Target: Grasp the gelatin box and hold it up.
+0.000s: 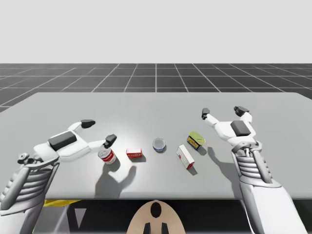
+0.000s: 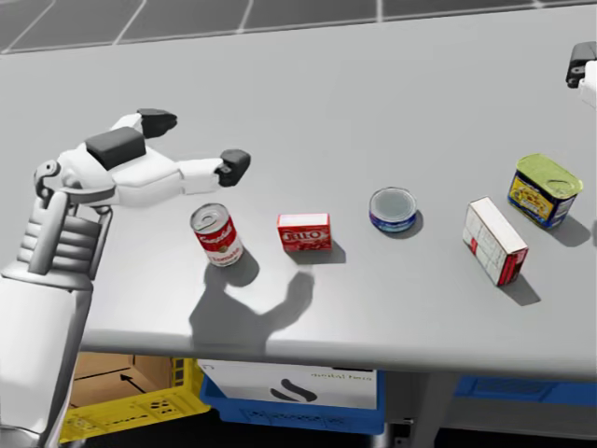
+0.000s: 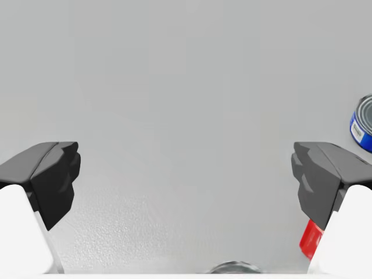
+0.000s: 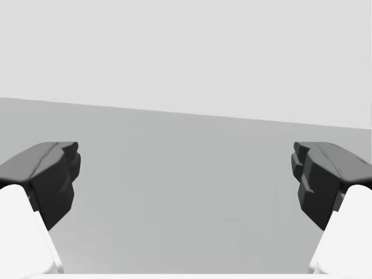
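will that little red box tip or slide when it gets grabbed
The red box sits low and wide on the table, so it probably won't tip or roll. Its flat sides should give the jaws a firm hold, and it looks stiff. Being small, it is likely light, so a one-sided nudge could slide it toward the can beside it.

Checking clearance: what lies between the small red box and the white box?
Only the blue tin, touching neither; the head view shows it.
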You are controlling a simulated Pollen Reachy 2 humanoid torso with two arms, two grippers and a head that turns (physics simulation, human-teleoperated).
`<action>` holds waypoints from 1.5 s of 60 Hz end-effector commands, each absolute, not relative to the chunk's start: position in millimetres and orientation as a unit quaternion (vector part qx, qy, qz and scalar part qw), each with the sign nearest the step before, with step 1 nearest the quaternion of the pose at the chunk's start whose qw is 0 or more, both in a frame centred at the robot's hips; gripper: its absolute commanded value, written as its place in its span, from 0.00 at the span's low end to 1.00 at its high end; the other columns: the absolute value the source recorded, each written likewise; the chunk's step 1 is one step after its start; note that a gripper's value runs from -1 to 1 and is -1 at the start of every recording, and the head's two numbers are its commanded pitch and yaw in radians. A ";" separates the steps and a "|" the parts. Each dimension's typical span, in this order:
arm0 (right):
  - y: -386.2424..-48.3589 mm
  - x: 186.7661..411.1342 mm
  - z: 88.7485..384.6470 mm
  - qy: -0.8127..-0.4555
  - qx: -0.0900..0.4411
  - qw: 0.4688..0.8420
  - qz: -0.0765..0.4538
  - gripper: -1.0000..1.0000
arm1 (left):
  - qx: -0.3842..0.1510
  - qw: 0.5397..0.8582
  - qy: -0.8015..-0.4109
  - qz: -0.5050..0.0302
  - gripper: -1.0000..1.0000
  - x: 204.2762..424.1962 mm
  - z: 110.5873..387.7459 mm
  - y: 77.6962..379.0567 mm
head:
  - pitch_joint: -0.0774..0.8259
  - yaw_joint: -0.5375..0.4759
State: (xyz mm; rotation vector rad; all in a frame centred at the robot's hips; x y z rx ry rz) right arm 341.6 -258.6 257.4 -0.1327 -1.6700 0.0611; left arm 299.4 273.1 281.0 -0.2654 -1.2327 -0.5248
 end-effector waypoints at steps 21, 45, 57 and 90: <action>-255.9 340.1 256.1 -0.741 -0.060 0.668 0.030 0.00 | -0.159 0.778 -0.428 -0.431 0.00 292.0 239.7 245.6 | 0.88 0.72; -255.6 337.7 257.2 -0.744 -0.064 0.665 0.030 0.00 | -0.160 0.780 -0.382 -0.469 0.00 319.3 210.5 203.9 | 0.88 0.71; -256.1 337.1 257.4 -0.744 -0.064 0.664 0.030 0.00 | -0.167 0.784 -0.366 -0.473 0.00 332.7 199.1 189.5 | 0.88 0.71; -258.1 335.3 259.6 -0.747 -0.064 0.661 0.025 0.00 | -0.166 0.788 -0.324 -0.497 1.00 333.1 178.5 186.5 | 0.87 0.71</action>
